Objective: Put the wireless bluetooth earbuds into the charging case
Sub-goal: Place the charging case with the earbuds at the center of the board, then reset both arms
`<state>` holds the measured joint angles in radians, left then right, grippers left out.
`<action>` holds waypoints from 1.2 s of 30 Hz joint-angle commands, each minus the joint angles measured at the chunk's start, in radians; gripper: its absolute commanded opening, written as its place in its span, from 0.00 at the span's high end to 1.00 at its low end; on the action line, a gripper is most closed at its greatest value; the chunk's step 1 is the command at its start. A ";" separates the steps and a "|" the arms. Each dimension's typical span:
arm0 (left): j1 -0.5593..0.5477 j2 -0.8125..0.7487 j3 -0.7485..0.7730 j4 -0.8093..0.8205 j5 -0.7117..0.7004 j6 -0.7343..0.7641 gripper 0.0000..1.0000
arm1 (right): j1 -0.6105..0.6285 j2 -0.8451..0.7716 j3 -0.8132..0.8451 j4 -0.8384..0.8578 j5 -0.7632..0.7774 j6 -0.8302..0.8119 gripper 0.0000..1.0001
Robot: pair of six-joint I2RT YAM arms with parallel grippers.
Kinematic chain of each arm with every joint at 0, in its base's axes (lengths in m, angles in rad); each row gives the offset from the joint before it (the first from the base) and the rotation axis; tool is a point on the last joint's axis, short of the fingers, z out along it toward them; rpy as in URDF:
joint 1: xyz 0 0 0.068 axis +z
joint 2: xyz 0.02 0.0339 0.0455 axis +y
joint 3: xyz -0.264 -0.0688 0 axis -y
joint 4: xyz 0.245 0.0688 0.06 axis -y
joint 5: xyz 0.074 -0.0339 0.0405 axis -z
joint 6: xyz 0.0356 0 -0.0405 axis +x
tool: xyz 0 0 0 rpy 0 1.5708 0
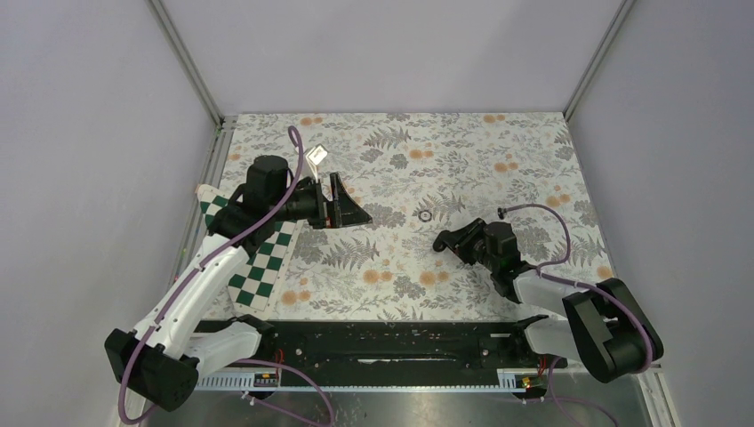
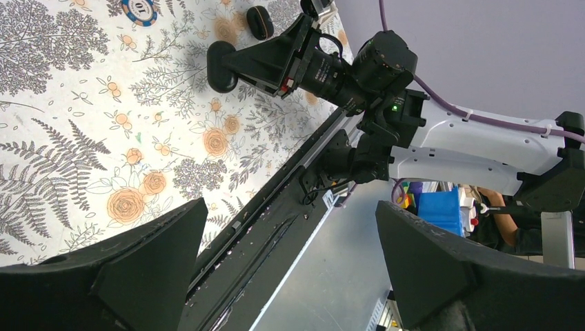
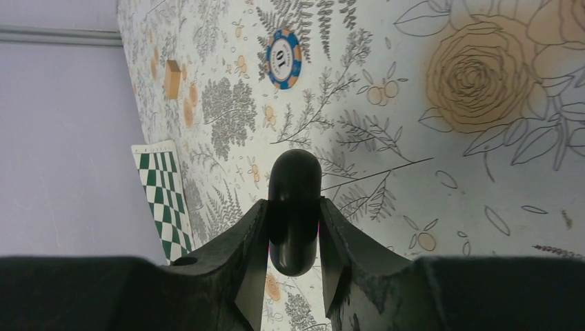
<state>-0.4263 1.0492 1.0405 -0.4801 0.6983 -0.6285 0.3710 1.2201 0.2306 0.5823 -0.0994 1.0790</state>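
Floral cloth (image 1: 498, 142) covers the table, with grey walls around it. Nearest, the right gripper (image 3: 294, 207) pinches the charging case (image 3: 294, 227) edge-on between both fingers. The case's rounded end stands out past the fingertips, close to the cloth. Ahead of the gripper and slightly to its left lies a blue-and-white poker chip (image 3: 284, 58), apart from the case. Farther ahead and more to the left sits a small tan cube (image 3: 172, 78). A green-and-white checkered mat (image 3: 162, 196) lies off to the left by the wall. The left gripper (image 2: 290, 210) has its fingers spread wide, holding nothing, and faces the right gripper. Seen from it, a small black rounded object (image 2: 260, 22) lies on the cloth just beyond the right gripper's tip. Whether that is an earbud I cannot tell.
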 commanded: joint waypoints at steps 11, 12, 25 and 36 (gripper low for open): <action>0.006 0.019 -0.003 0.012 -0.038 0.001 0.04 | -0.033 0.088 -0.012 0.044 -0.007 -0.007 0.67; 0.006 0.023 -0.001 0.005 -0.047 0.004 0.04 | -0.032 0.084 -0.014 0.035 -0.003 -0.006 0.56; 0.010 -0.029 0.021 -0.055 -0.150 0.068 0.04 | -0.031 -0.426 0.191 -0.836 0.264 -0.212 0.07; 0.018 -0.091 0.059 -0.076 -0.315 0.097 0.03 | -0.032 -0.737 0.428 -1.303 0.484 -0.404 0.06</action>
<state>-0.4149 0.9821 1.0466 -0.5823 0.4587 -0.5526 0.3439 0.5266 0.6033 -0.4976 0.2543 0.7464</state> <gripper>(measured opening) 0.963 0.938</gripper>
